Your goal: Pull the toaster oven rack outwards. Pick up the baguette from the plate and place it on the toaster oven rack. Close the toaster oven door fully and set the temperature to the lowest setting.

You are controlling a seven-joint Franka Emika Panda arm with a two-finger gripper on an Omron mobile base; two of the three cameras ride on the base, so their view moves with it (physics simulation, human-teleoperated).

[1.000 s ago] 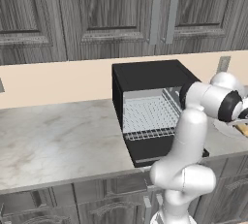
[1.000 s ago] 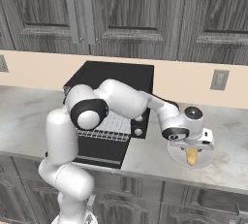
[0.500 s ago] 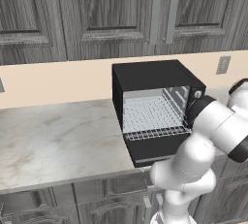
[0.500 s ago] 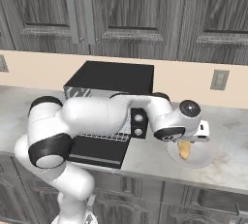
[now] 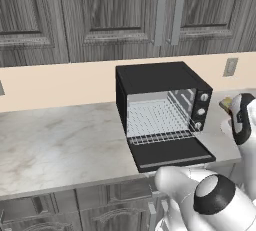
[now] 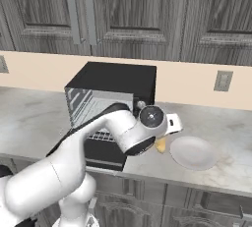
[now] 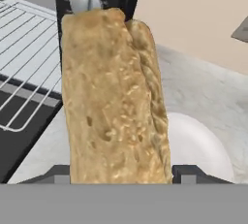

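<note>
Baguette (image 7: 114,97): now being carried clear of the plate (image 6: 193,153), which is lying bare on the table (image 6: 226,132); a second ago the loaf was hanging right over that plate. Fingers (image 7: 191,172) are clamping the loaf's sides. Arm is swinging left toward the toaster oven (image 5: 160,77). Toaster oven rack (image 5: 155,120) is sitting pulled out, toaster oven door (image 5: 172,152) down. Loaf's far end possibly nearing the knob column; depth unclear. Placement is pending.
</note>
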